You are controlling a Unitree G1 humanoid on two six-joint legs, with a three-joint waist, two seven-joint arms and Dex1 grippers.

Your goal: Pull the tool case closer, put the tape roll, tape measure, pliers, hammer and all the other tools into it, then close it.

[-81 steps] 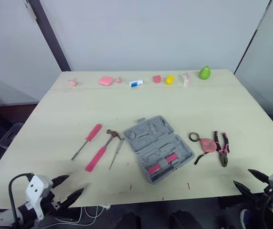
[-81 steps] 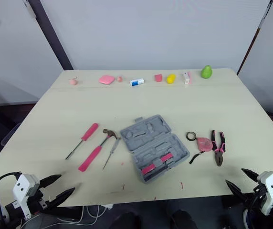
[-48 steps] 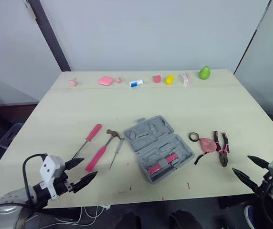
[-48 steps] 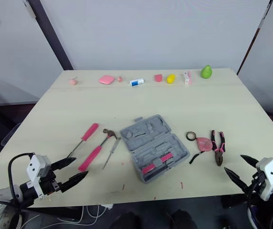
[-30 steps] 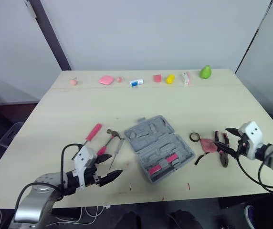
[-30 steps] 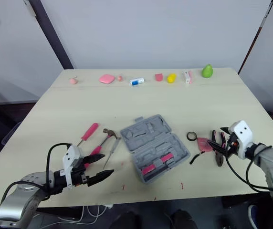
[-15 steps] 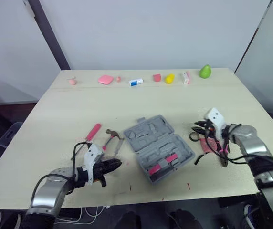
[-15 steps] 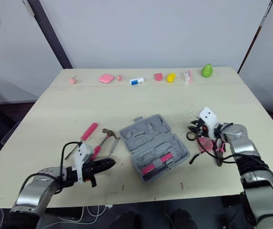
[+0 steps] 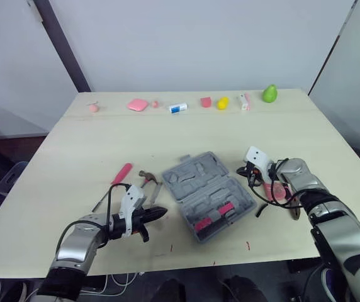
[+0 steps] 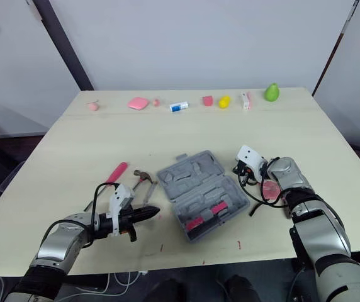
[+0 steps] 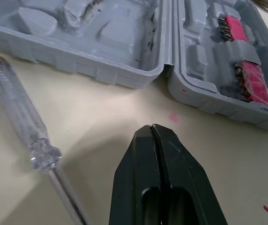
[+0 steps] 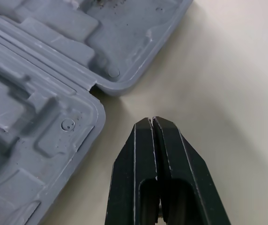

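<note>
The grey tool case (image 9: 208, 192) lies open in the middle of the table, with pink bit holders in its near half. My left gripper (image 9: 162, 212) is shut and empty, low over the table just left of the case (image 11: 171, 56), beside a clear-handled screwdriver (image 11: 17, 103). My right gripper (image 9: 240, 170) is shut and empty at the case's right edge, near the hinge (image 12: 94, 86). The pink-handled screwdriver (image 9: 122, 173) and hammer (image 9: 145, 178) lie left of the case. The pink tape measure (image 9: 279, 189) and pliers (image 9: 294, 212) lie to the right, partly behind my right arm.
Along the table's far edge (image 9: 192, 94) stands a row of small items: pink pieces (image 9: 138, 104), a blue and white tube (image 9: 179, 108), a yellow object (image 9: 222, 103) and a green pear (image 9: 269, 94). A dark pole (image 9: 60, 44) leans against the wall at the back left.
Both grippers went from open to shut. The left one moved in towards the case's left side, and the right one swung left past the pliers and tape measure to the case's right edge.
</note>
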